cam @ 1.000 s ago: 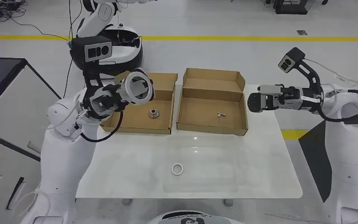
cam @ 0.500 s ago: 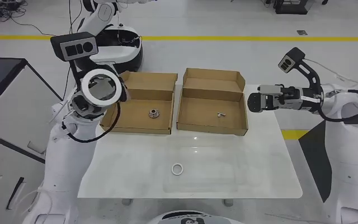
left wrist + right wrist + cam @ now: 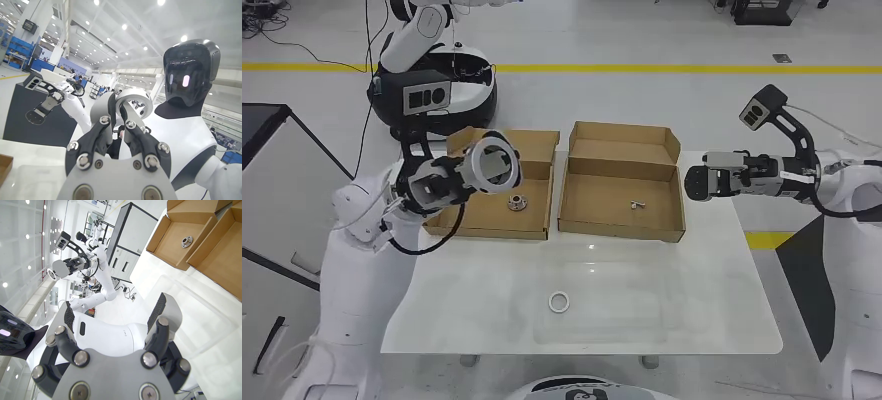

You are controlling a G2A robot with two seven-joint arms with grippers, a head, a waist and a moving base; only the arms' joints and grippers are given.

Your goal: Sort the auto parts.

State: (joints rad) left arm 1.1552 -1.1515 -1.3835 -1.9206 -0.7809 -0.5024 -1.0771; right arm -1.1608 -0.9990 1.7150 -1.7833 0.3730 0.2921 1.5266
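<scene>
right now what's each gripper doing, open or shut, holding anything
left gripper: shut on the large silver metal ring
right gripper: open, holding nothing

White glossy arms (image 3: 360,208), black visor head (image 3: 189,75), grey right pincer (image 3: 115,301), silver screws (image 3: 149,358), black ribbed pads (image 3: 156,311).

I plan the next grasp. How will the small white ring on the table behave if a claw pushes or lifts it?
The small white ring lies flat in the clear tray on the glossy table, so a push would probably slide it rather than roll it. It looks thin and low, so likely light yet awkward to pinch. Stood on edge, it might roll.
</scene>
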